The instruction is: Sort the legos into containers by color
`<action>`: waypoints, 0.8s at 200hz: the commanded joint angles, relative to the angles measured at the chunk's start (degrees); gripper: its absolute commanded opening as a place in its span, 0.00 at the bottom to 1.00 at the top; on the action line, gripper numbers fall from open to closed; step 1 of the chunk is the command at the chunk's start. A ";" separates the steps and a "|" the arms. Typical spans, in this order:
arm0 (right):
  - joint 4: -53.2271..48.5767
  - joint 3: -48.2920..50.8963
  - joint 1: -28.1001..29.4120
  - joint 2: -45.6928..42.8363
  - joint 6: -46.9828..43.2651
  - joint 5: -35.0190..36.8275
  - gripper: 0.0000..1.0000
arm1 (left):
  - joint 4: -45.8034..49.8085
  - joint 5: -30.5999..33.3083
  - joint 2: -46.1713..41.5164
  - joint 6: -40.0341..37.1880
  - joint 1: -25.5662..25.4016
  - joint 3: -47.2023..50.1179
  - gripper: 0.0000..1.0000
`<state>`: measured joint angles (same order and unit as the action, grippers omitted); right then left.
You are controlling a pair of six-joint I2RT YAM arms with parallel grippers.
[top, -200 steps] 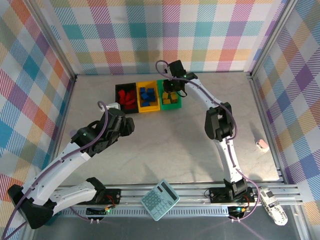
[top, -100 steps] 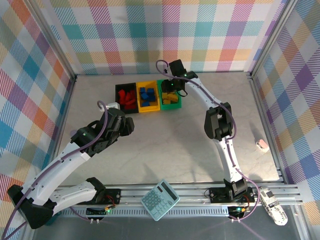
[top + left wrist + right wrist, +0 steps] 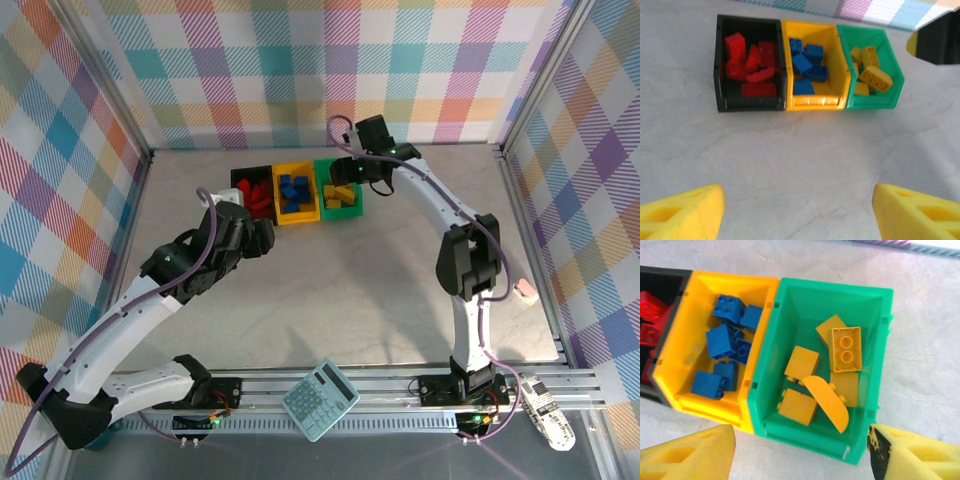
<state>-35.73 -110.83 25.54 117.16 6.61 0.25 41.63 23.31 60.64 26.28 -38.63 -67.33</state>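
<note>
Legos (image 3: 747, 62) lie sorted by colour on the smooth, grey-veined table (image 3: 800, 150), in three glossy rectangular bins standing in a touching row. The left gripper (image 3: 799, 202) and right gripper (image 3: 800, 447) both gape, their spongy yellow wedge pads (image 3: 685, 210) holding nothing. Studded red bricks fill the black bin (image 3: 719, 65), blue ones the yellow bin (image 3: 685, 357), and yellow ones the green bin (image 3: 790, 315), including a flat curved piece (image 3: 827, 402).

Pale marbled table (image 3: 800, 160); black bin (image 3: 750, 104), yellow bin (image 3: 815, 102), green bin (image 3: 872, 103) touching in row, far side

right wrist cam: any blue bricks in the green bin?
No, the green rectangular plastic bin holds only yellow studded plastic bricks; the blue bricks sit in the yellow bin.
</note>
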 commanded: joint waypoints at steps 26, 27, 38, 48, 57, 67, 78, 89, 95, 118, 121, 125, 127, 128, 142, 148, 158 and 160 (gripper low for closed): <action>3.91 8.90 -0.82 -12.12 -0.20 1.11 0.75 | -2.93 3.76 4.09 -7.44 -0.41 -7.32 0.86; 3.91 9.06 -0.83 -12.35 -0.20 1.13 0.75 | -2.99 3.76 4.20 -7.63 -0.40 -7.43 0.86; 3.67 11.04 -1.09 -14.63 -0.11 1.31 0.77 | -3.04 4.30 4.93 -9.00 -0.31 -8.82 0.88; 3.48 13.65 -1.32 -16.86 -0.03 1.25 0.81 | -3.00 5.00 5.42 -10.02 -0.15 -10.05 0.94; 3.90 17.15 -1.45 -19.63 0.28 1.25 0.85 | -3.28 5.41 5.68 -11.05 0.05 -10.82 0.96; 5.74 22.46 -1.70 -23.40 0.63 1.43 0.89 | -3.60 5.69 5.74 -11.92 0.35 -11.59 0.99; 7.57 28.06 -2.25 -27.58 1.15 1.93 0.93 | -4.24 5.40 5.66 -12.62 0.90 -11.90 1.00; 8.32 32.56 -3.13 -31.45 1.91 2.50 0.96 | -4.75 4.85 5.76 -13.01 1.57 -12.12 1.00; 8.39 34.58 -3.62 -33.42 2.31 2.72 0.98 | -4.88 4.46 5.93 -13.19 1.99 -12.27 1.00; 8.14 41.03 -5.86 -39.96 3.25 2.86 0.99 | -4.98 2.57 6.94 -13.62 3.85 -12.88 1.00; 8.01 41.69 -6.12 -40.82 3.38 3.02 0.99 | -4.98 2.47 7.06 -13.63 4.10 -12.91 1.00; 7.75 42.44 -6.50 -41.77 3.52 3.31 0.99 | -4.90 2.36 7.39 -13.56 4.44 -13.04 1.00; 7.66 42.80 -6.72 -42.17 3.68 3.69 0.99 | -4.85 2.29 7.50 -13.54 4.55 -13.10 1.00; 7.63 42.93 -6.86 -42.27 3.72 3.87 0.99 | -4.78 2.23 7.53 -13.45 4.72 -13.14 1.00; 6.92 45.02 -8.39 -45.43 4.41 5.54 0.99 | -3.33 0.87 8.79 -13.21 6.43 -14.05 1.00; 6.47 45.61 -9.19 -46.50 4.73 5.72 0.99 | -2.00 0.17 9.53 -12.65 7.31 -14.71 1.00; 6.20 46.68 -10.97 -48.26 5.36 6.07 0.99 | 0.76 -0.70 10.38 -11.31 9.19 -15.86 1.00; 6.19 46.96 -11.37 -48.61 5.41 6.03 0.99 | 1.23 -0.72 10.53 -10.98 9.54 -15.96 1.00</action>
<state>-29.61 -66.04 17.02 72.40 9.85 4.34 38.26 24.95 69.45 14.11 -32.42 -80.03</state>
